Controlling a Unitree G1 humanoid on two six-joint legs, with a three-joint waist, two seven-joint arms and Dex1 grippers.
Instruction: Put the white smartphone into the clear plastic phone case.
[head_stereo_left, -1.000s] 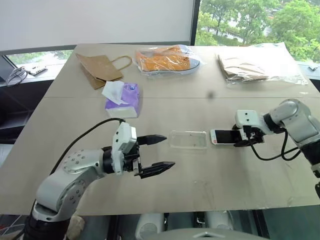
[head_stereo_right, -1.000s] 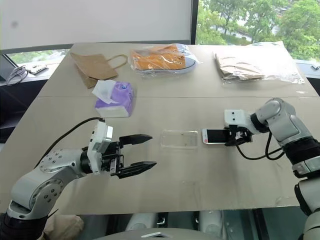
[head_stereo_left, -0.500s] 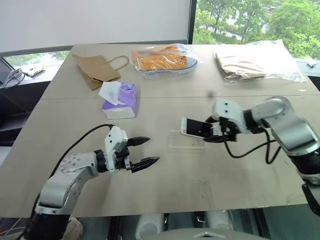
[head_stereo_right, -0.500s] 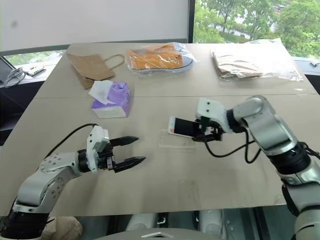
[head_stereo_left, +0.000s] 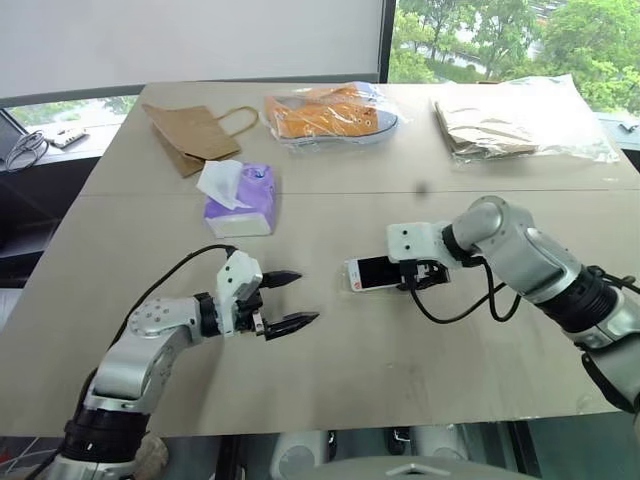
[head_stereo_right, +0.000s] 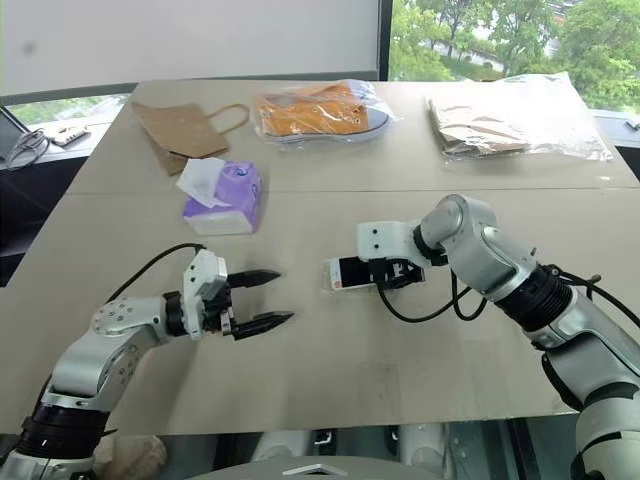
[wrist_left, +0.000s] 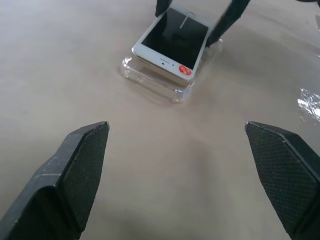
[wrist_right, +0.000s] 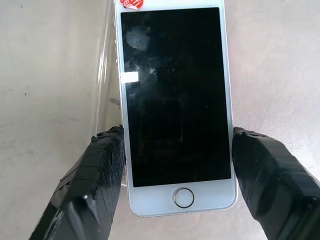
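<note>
The white smartphone (wrist_left: 172, 42), black screen up with a red sticker at one end, lies on top of the clear plastic phone case (wrist_left: 155, 80) in the middle of the table. The case's rim sticks out under the phone's end and along one long side (wrist_right: 106, 75). My right gripper (head_stereo_left: 412, 275) is shut on the smartphone, one black finger (wrist_right: 102, 165) on each long edge near the home button. My left gripper (head_stereo_left: 303, 299) hovers low over the table to the left of the case, open and empty, pointing at the phone.
A purple tissue pack (head_stereo_left: 240, 200) lies behind my left gripper. At the far side of the table (head_stereo_left: 340, 380) are a brown paper bag (head_stereo_left: 195, 135), an orange item in a clear bag (head_stereo_left: 330, 112) and a clear bag of brown paper (head_stereo_left: 510, 125).
My right gripper carried the smartphone leftward from beside the case, lifted it, and now holds it down on the case. My left gripper sank lower toward the table.
</note>
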